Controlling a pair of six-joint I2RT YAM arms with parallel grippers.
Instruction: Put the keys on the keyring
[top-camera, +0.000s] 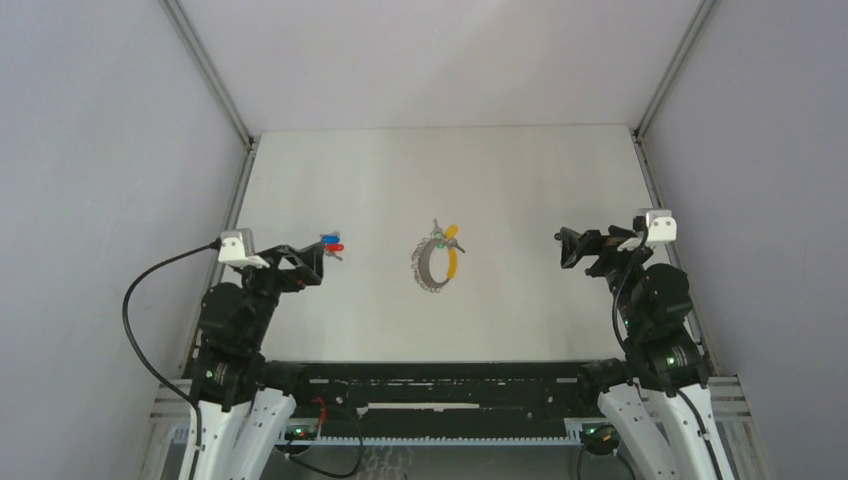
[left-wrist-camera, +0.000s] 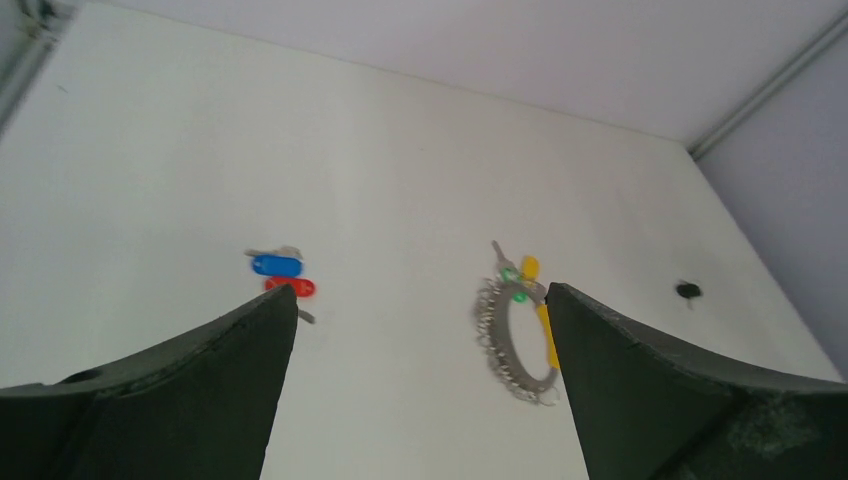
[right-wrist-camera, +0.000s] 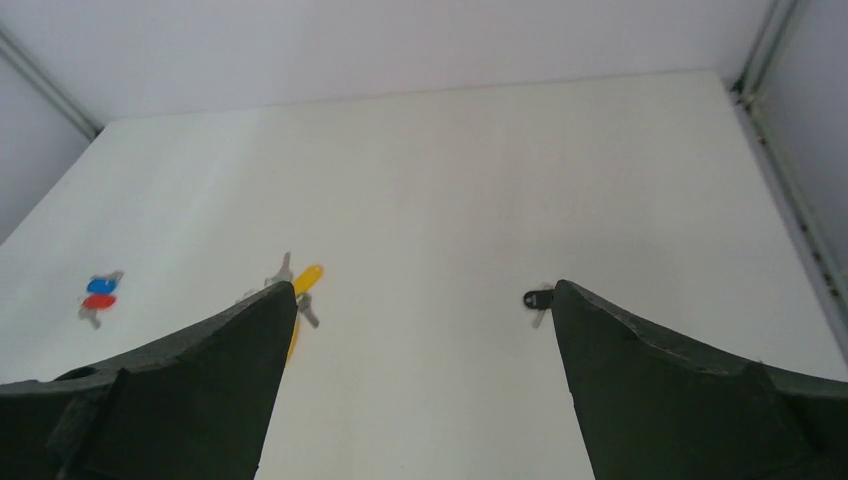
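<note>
At the table's (top-camera: 550, 160) middle the keyring (top-camera: 435, 262) is laid, well off every edge, the key (right-wrist-camera: 538, 298) rightward; left claw (left-wrist-camera: 421, 290) and right claw (right-wrist-camera: 424, 287) are held open, empty.

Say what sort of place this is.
Probably a robot test cell: grey panels around a white table, left arm and right arm bolted at its near edge, keyring and black key laid out.

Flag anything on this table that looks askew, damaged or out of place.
Nothing stands out. The keyring lies in the middle, the black-headed key lies alone to its right, and the blue and red keys lie to its left. None looks damaged. The left gripper and right gripper are open, holding nothing.
</note>
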